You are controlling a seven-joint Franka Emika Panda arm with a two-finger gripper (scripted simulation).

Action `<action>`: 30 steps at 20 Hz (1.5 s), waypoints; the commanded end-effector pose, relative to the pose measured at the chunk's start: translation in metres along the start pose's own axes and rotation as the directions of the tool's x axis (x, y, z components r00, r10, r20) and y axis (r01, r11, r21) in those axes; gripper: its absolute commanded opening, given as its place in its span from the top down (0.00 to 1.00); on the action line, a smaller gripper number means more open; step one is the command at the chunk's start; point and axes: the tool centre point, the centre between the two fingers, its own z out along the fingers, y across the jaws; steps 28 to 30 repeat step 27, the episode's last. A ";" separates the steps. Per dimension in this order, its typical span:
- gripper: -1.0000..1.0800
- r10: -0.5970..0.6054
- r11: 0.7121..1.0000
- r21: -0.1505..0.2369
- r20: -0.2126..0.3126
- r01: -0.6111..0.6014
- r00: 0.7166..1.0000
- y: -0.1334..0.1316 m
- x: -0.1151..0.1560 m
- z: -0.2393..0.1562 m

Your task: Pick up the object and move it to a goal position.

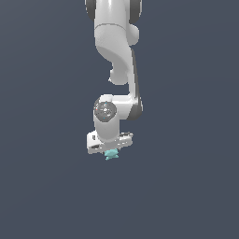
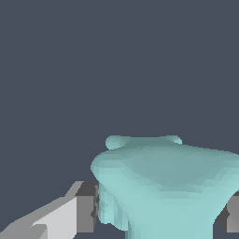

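The object, a small pale teal lumpy figurine, sits directly under the white gripper, poking out just below the gripper's body in the exterior view. Only its lower part shows there, a little cyan lump with a small nub at its underside; the rest is hidden by the hand above it. It is much smaller than the gripper that carries it.

In the wrist view the object fills the near part of the picture: a broad, rounded teal mass with two small rounded nubs at its far edge. A finger of the gripper, dark grey at the pad and light grey behind, lies right against one flank of the figurine, and a sliver of the other finger shows at the opposite flank. The fingers are closed onto the object from both sides, pinching it between them.

Above the gripper in the exterior view, the white arm hangs down from the upper edge of the picture, with a rounded grey joint just above the hand. Everything around is a flat dark blue-grey field; no edge or shadow shows whether the object touches a surface or is lifted off it.
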 end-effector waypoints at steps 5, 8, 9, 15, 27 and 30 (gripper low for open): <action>1.00 -0.001 1.000 0.000 -0.001 0.001 1.000 -0.024 0.028 -0.016; 1.00 -0.001 1.000 0.000 -0.001 0.001 1.000 -0.038 0.044 -0.025; 1.00 -0.001 1.000 0.000 -0.001 0.001 1.000 -0.042 0.050 -0.028; 1.00 -0.001 1.000 0.000 -0.001 0.001 1.000 -0.061 0.073 -0.041; 1.00 -0.001 1.000 0.000 -0.001 0.001 1.000 -0.070 0.087 -0.047; 1.00 -0.001 1.000 0.000 -0.001 0.001 1.000 -0.070 0.087 -0.047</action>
